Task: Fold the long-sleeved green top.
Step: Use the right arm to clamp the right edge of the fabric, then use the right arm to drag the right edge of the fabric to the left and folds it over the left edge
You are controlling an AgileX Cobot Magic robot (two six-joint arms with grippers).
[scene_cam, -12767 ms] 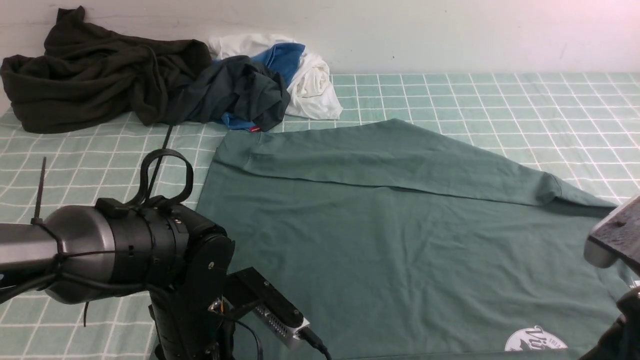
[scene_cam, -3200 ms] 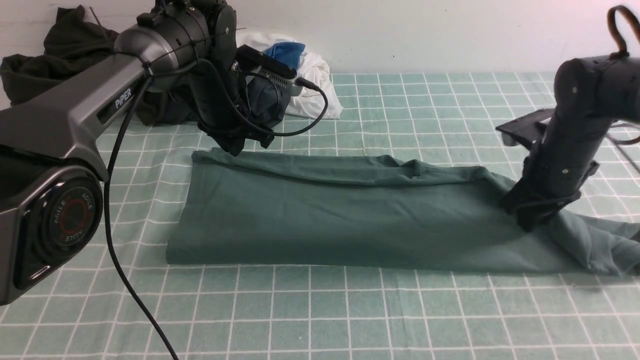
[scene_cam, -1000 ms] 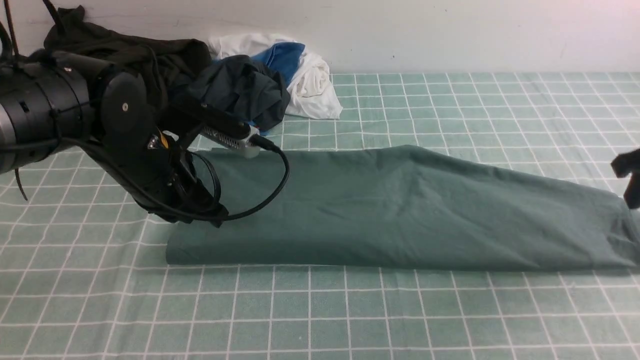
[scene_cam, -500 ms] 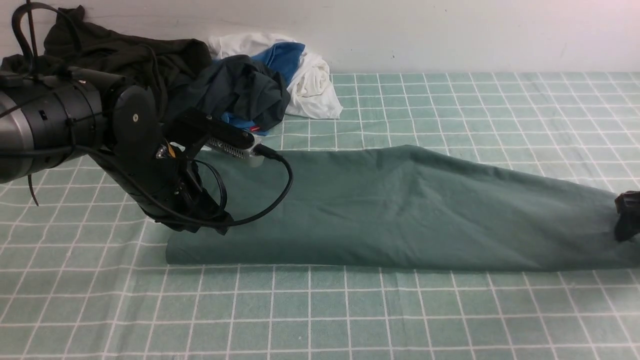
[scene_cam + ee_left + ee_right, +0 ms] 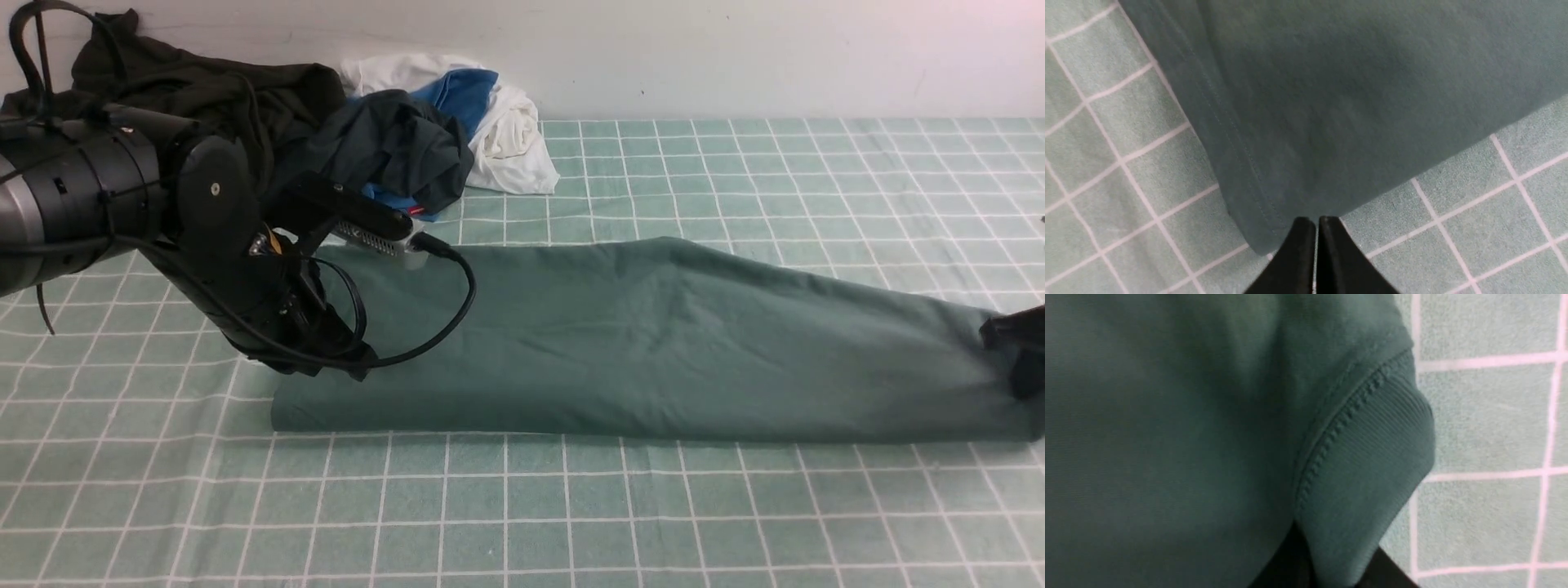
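Observation:
The green long-sleeved top (image 5: 653, 343) lies folded into a long strip across the checked table cover. My left gripper (image 5: 353, 371) is shut at the strip's near left corner. In the left wrist view its tips (image 5: 1316, 221) hover well above the corner of the top (image 5: 1331, 102), and no cloth shows between them. My right gripper (image 5: 1020, 367) sits at the strip's right end, partly cut off by the frame edge. In the right wrist view the right gripper (image 5: 1337, 543) is shut on a ribbed band (image 5: 1372, 457) of the top.
A heap of other clothes lies at the back left against the wall: a very dark olive garment (image 5: 163, 122), a dark charcoal one (image 5: 392, 147) and white and blue cloth (image 5: 506, 131). The checked cover (image 5: 522, 506) reaches to the near edge.
My right gripper came down onto the top's right end, opened wide, then closed on the ribbed band. My left arm moved up and a fair way across, and its gripper closed.

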